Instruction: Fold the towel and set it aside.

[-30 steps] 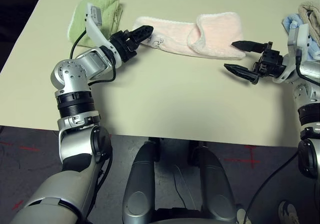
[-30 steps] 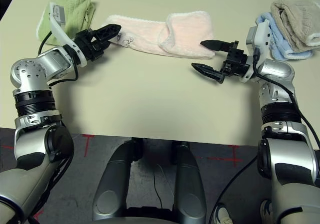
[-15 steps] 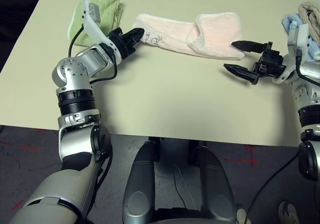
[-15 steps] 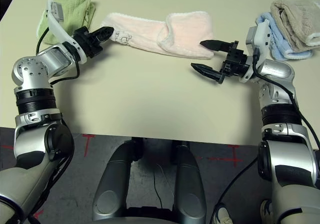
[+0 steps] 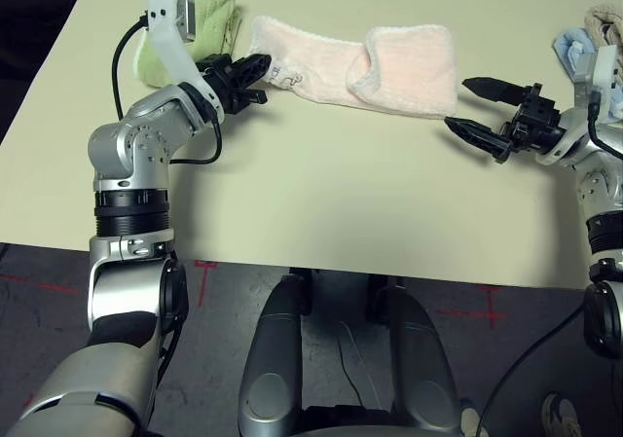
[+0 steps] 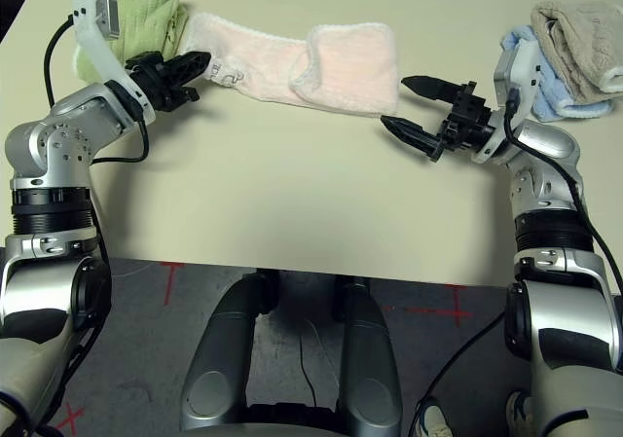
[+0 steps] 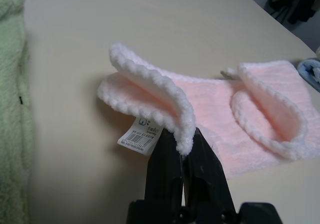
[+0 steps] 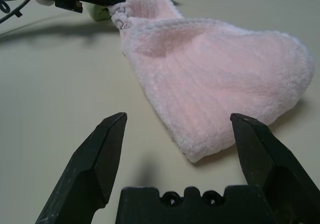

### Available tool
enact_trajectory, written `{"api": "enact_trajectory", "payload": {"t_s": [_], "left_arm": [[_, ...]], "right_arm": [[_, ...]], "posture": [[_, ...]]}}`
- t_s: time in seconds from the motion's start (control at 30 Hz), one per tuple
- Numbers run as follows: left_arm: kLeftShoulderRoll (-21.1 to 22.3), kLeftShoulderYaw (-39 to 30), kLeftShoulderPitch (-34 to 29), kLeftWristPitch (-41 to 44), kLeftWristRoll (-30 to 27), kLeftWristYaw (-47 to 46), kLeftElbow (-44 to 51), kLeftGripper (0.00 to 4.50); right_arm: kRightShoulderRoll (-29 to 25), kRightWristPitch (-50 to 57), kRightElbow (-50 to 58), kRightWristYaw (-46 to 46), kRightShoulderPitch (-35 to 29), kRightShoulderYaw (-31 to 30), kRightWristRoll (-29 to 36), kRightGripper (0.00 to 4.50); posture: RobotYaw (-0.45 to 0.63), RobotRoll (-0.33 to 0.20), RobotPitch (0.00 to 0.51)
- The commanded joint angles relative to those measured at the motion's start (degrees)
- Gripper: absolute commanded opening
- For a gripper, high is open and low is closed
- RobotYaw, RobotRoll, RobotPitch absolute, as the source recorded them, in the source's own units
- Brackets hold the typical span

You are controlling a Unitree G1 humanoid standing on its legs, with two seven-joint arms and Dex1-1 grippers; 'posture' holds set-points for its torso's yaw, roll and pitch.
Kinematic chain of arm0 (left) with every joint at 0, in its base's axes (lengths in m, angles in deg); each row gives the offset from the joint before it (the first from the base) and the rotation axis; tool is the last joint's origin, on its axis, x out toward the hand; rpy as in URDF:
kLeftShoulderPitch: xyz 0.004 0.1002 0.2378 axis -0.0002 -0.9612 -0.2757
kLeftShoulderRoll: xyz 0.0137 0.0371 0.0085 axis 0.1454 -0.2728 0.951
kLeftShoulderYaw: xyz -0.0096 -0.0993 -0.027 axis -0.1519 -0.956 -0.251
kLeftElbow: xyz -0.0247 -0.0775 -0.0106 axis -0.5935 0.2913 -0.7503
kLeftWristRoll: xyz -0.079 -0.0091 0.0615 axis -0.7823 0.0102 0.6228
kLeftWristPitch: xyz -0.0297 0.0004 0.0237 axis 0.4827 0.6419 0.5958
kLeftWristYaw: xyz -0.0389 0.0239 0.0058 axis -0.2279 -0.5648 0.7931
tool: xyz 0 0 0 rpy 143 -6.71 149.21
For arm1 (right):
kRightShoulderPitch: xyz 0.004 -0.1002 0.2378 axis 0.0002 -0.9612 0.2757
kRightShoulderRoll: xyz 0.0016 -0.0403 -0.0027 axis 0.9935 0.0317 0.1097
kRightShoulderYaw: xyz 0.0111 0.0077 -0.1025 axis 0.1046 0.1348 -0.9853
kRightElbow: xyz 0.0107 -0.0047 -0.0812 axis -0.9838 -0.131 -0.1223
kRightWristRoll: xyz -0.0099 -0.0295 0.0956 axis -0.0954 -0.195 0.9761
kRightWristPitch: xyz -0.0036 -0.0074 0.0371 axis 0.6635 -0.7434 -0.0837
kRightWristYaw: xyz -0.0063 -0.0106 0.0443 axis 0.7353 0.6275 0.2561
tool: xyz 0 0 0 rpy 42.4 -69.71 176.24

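a g1 humanoid works a pale pink towel lying across the far side of a cream table, toward twelve o'clock from the robot. the left gripper, at about ten o'clock, has its two black fingers pressed together on the towel's white-stitched left edge, next to a small sewn label (the wrist camera shows the hem pinched between the tips and that end curled up off the table). the right gripper, at about two o'clock, hangs just beside the towel's doubled-over right end with its fingers spread wide and nothing between them.

a light green folded towel sits just behind the left gripper; a blue folded towel and a beige one are stacked at the far right edge.

the step in hand looks like securing the left end before a fold: one end is gripped, the other is not. the next move likely calls for the left gripper to lift its end and carry it over toward the right, so the cloth can be folded without dragging into the green towel.
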Motion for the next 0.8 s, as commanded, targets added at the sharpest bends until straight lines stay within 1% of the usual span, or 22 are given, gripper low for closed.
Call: {"api": "enact_trajectory", "payload": {"t_s": [0.03,0.13,0.33,0.63,0.8], "left_arm": [[0.53,2.16,0.95,-0.05,0.64,3.25,2.63,0.04],[0.83,2.9,1.54,1.16,0.19,4.76,4.8,0.04],[-0.99,2.46,4.72,1.32,-0.32,3.99,6.23,0.04],[-7.24,7.54,13.08,-1.52,1.84,7.51,1.36,0.04],[-9.05,10.34,14.46,-1.03,2.84,9.99,0.31,0.04]], "right_arm": [[-0.05,0.18,1.33,-0.33,-1.41,0.97,0.64,4.5],[0.13,0.15,1.54,-0.72,-1.53,0.99,0.64,4.5],[0.29,-0.17,1.18,-0.98,-1.37,0.91,0.61,4.5],[0.02,-0.64,0.11,-0.84,-0.76,0.78,0.06,4.5],[-1.32,-1.12,-1.97,-1.53,-0.21,1.71,-0.29,4.5]], "posture": [[0.02,0.0,0.383],[0.03,0.0,0.372],[0.03,0.0,0.366],[0.03,0.0,0.372],[0.02,0.0,0.373]]}}
